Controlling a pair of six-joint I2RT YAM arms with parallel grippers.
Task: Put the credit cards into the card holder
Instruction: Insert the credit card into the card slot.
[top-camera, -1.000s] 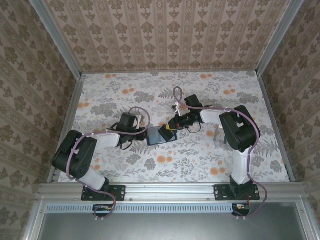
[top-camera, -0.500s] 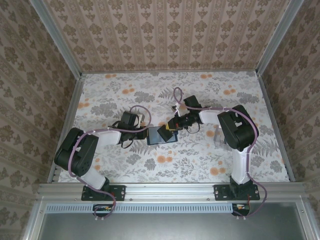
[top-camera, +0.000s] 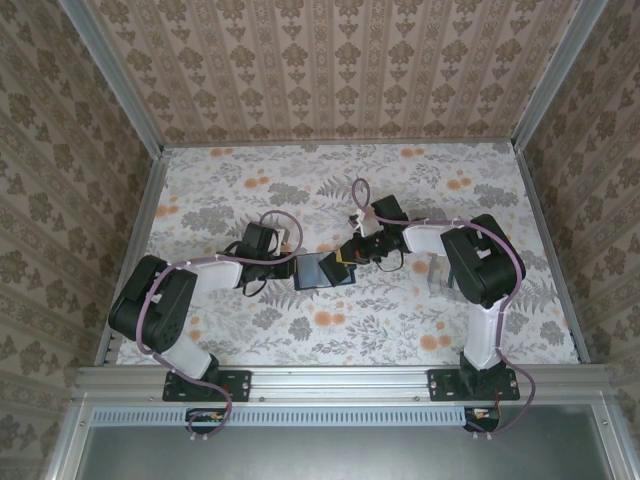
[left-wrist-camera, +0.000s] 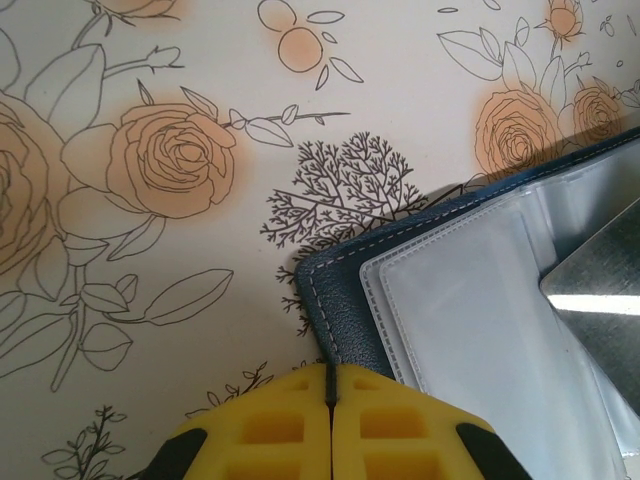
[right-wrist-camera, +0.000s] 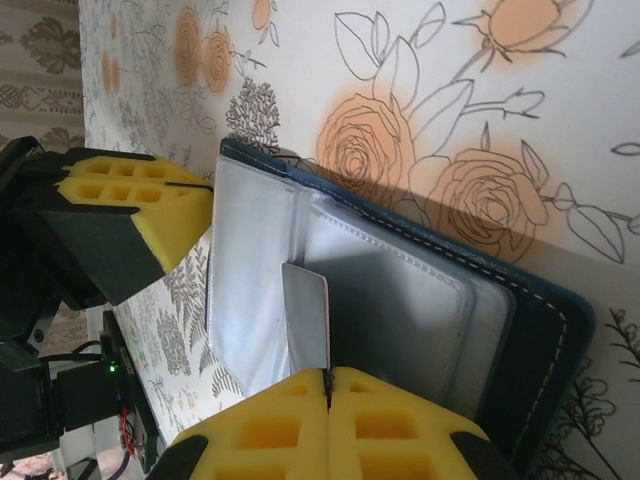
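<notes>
Low in the right wrist view, the right gripper (right-wrist-camera: 327, 378) pinches a credit card (right-wrist-camera: 306, 318); ease it squarely into a sleeve (right-wrist-camera: 390, 290) while the left gripper (left-wrist-camera: 330, 372) clamps the card holder (left-wrist-camera: 340, 310).

No legible text, no brand, number or sign on card holder (right-wrist-camera: 400, 300), card (right-wrist-camera: 307, 315), floral counter (left-wrist-camera: 200, 300)

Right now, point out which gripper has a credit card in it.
The right gripper: it pinches a pale credit card over the open card holder. The left gripper is shut at the holder's corner, without a card.
</notes>
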